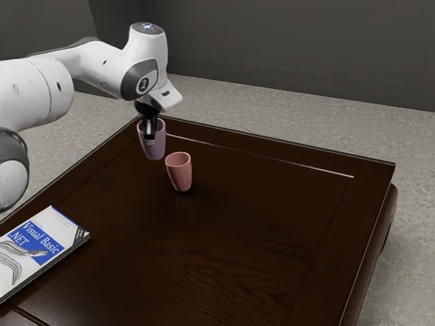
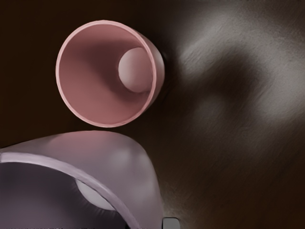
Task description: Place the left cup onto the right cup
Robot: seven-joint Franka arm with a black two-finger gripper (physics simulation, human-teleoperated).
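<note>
Above the table (image 1: 272,224), left of the pink cup (image 1: 179,171), the gripper (image 1: 149,125) is pinching the mauve cup (image 1: 153,142) by its rim; it is hanging upright, apparently clear of the surface, ready for stacking.

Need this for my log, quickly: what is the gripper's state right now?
Gripper: closed, jaws holding the purple cup by its rim, next to the pink cup.

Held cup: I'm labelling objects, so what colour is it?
The held cup is pale purple, clearest in the exterior view.
</note>
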